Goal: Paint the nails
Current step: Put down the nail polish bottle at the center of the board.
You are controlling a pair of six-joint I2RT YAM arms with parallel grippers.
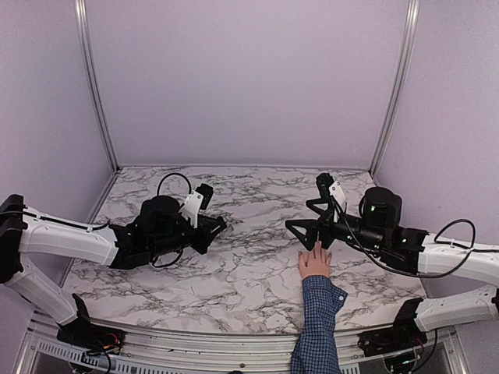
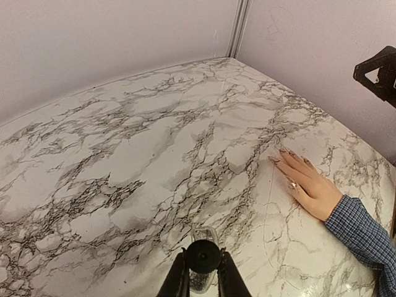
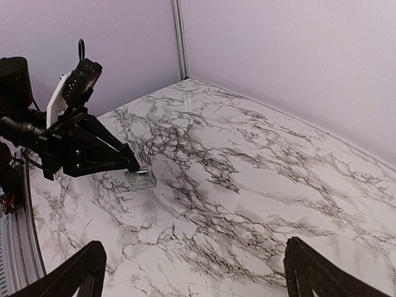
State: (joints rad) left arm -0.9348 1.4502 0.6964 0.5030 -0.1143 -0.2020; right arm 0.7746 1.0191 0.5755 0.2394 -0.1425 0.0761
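Observation:
A pale hand in a blue checked sleeve lies flat on the marble table, fingers pointing away. In the left wrist view the hand shows its long nails at the fingertips. My left gripper is shut on a small dark-capped glass bottle, which is held above the table left of the hand. The bottle also shows in the right wrist view. My right gripper is open wide and empty, hovering just beyond the fingertips. The hand is out of the right wrist view.
The marble table is bounded by lilac walls at the back and sides, with metal corner posts. My left gripper shows across from the right wrist camera.

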